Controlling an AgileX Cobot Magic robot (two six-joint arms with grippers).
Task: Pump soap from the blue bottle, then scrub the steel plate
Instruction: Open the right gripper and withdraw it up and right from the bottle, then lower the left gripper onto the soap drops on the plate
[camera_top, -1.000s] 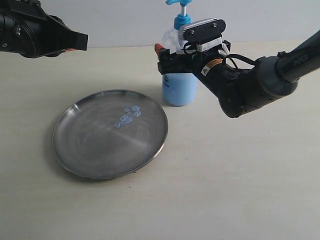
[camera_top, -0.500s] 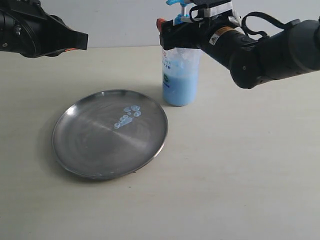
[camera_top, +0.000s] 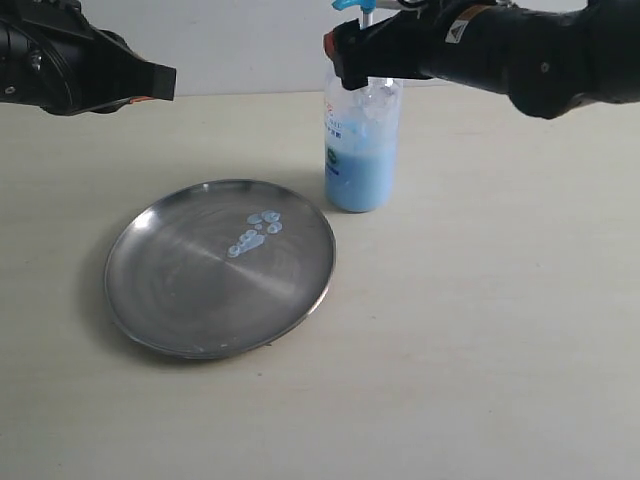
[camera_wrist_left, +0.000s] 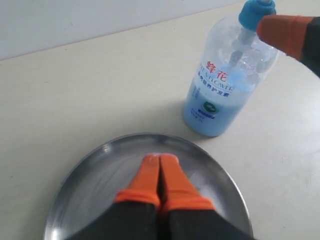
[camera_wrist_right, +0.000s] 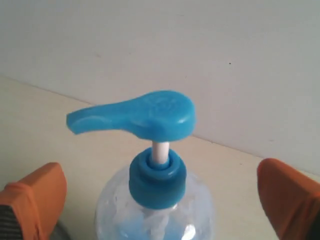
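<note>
At the bottle (camera_top: 361, 150), standing just beside the plate (camera_top: 180, 290) dotted with soap (camera_top: 255, 232), raising the right gripper (camera_wrist_right: 161, 197), fingers (camera_wrist_right: 32, 202) spread wide and seemingly flanking the neck, with the left gripper (camera_wrist_left: 159, 162) pinched together over the plate.

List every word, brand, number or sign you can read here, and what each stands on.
"蜂花", in red, on the blue bottle.
Below it, Latin capitals ending "FLOWER"; start blurred.
Blue Chinese line beneath that: too blurred to read.
The sticker on the right arm: too small to read.
The steel plate: no text.
</note>
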